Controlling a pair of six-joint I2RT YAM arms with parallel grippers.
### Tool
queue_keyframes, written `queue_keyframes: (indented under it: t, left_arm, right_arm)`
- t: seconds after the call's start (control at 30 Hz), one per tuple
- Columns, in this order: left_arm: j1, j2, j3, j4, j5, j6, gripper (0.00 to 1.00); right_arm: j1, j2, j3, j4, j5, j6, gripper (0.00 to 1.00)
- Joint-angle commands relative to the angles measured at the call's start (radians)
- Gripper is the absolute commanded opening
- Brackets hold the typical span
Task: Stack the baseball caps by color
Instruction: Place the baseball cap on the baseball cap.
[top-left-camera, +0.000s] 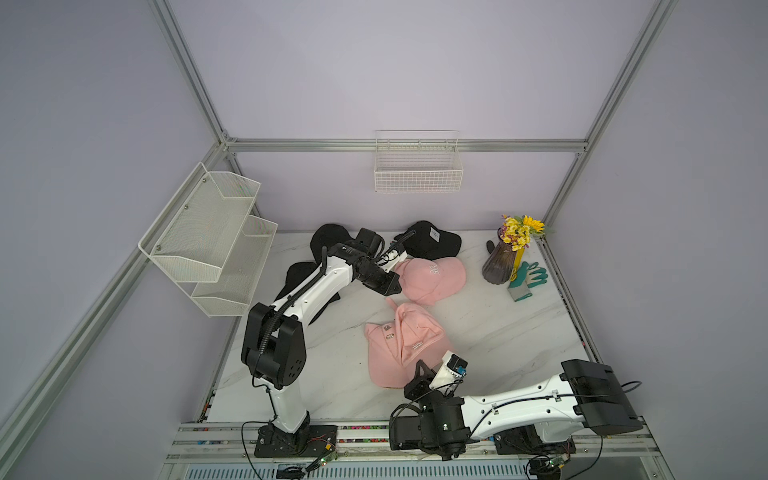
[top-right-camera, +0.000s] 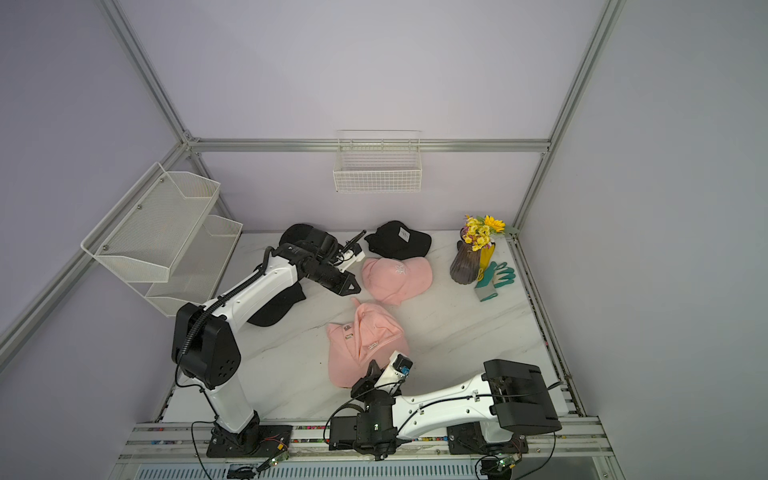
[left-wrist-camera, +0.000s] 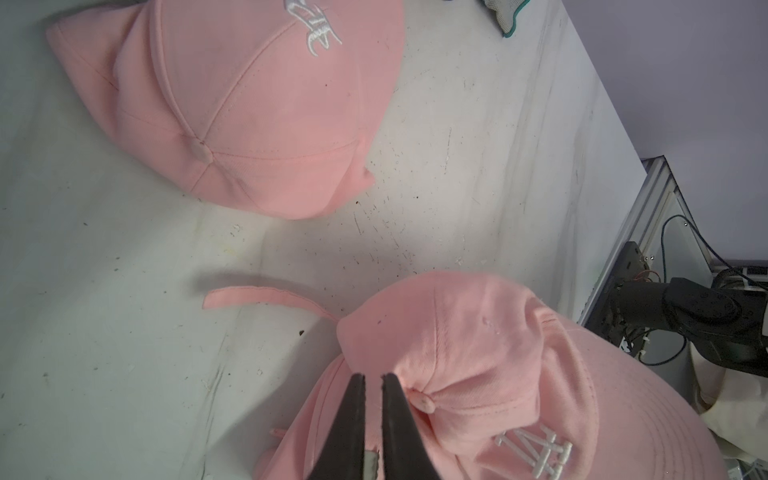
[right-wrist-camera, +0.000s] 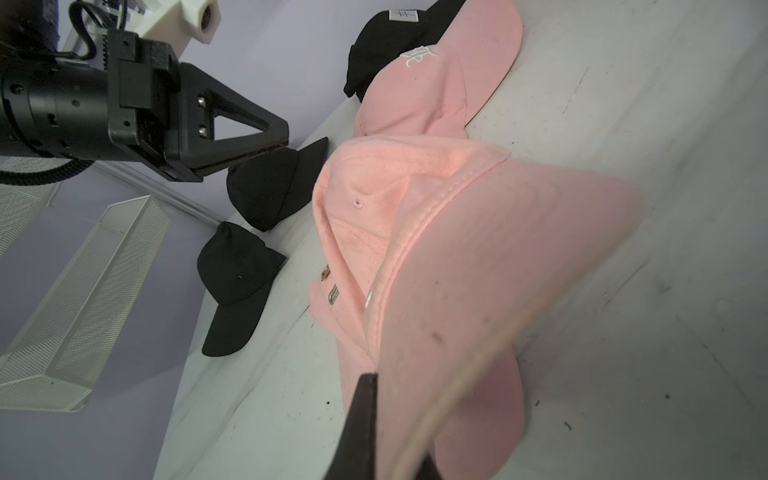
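Pinks underway: right gripper (top-left-camera: 420, 368) pinches the near pale-pink fabric cap's (top-left-camera: 411, 332) brim. Left gripper (left-wrist-camera: 373, 380) (ajar, empty) is aimed at the near pink pile.

Six baseball caps: three pink, three black.
Pink pair (top-left-camera: 399, 349) stacked, crumpled, near centre; lone pink cap (top-left-camera: 432, 276) beyond, logo up; tagged black cap (top-left-camera: 434, 241) far; far-left black cap (top-left-camera: 327, 237); left black cap (top-left-camera: 296, 271).

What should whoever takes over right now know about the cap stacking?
Left gripper: fingers a slit apart, empty, aimed at the near pink pile.
Right gripper: shut on that pile's upper cap, by the brim.
Done: two pink caps overlapped there.
To do: third pink cap lies apart behind; tagged black cap, rear black cap and black cap under the left arm lie singly, unstacked.
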Motion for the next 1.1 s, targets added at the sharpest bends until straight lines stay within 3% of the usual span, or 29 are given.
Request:
queue_keyframes:
  t: [0.0,0.2,0.23,0.37,0.57,0.7,0.8,0.97,1.07]
  left_arm:
    - [0.002,-0.010,0.028,-0.009,-0.016,0.019,0.13]
    - [0.008,-0.061,-0.024,0.076,-0.008,-0.054,0.35]
    - [0.009,-0.076,-0.034,0.098,-0.011,-0.074,0.38]
    - [0.012,-0.147,-0.077,0.180,-0.061,-0.167,0.57]
    - [0.015,-0.313,-0.192,0.295,-0.201,-0.406,1.00]
    - [0.016,-0.452,-0.311,0.333,-0.317,-0.641,1.00]
    - [0.017,-0.555,-0.424,0.377,-0.338,-0.801,1.00]
    - [0.017,-0.693,-0.538,0.307,-0.414,-1.025,1.00]
    - [0.016,-0.749,-0.613,0.293,-0.392,-1.135,1.00]
  right_arm:
    - [0.008,0.002,-0.040,0.080,-0.101,0.606,0.12]
    - [-0.007,-0.044,-0.062,0.114,-0.085,0.475,0.81]
    - [-0.016,-0.061,-0.068,0.106,-0.109,0.446,0.97]
    - [-0.069,-0.132,-0.066,0.040,-0.230,0.272,0.97]
    - [-0.282,-0.222,-0.062,0.071,-0.710,-0.328,0.97]
    - [-0.354,-0.268,-0.072,0.160,-0.936,-0.644,0.97]
    - [-0.399,-0.302,-0.039,0.146,-1.078,-0.794,0.97]
    - [-0.504,-0.317,0.060,0.001,-1.294,-0.980,0.97]
    - [-0.573,-0.285,0.153,-0.122,-1.403,-1.117,0.97]
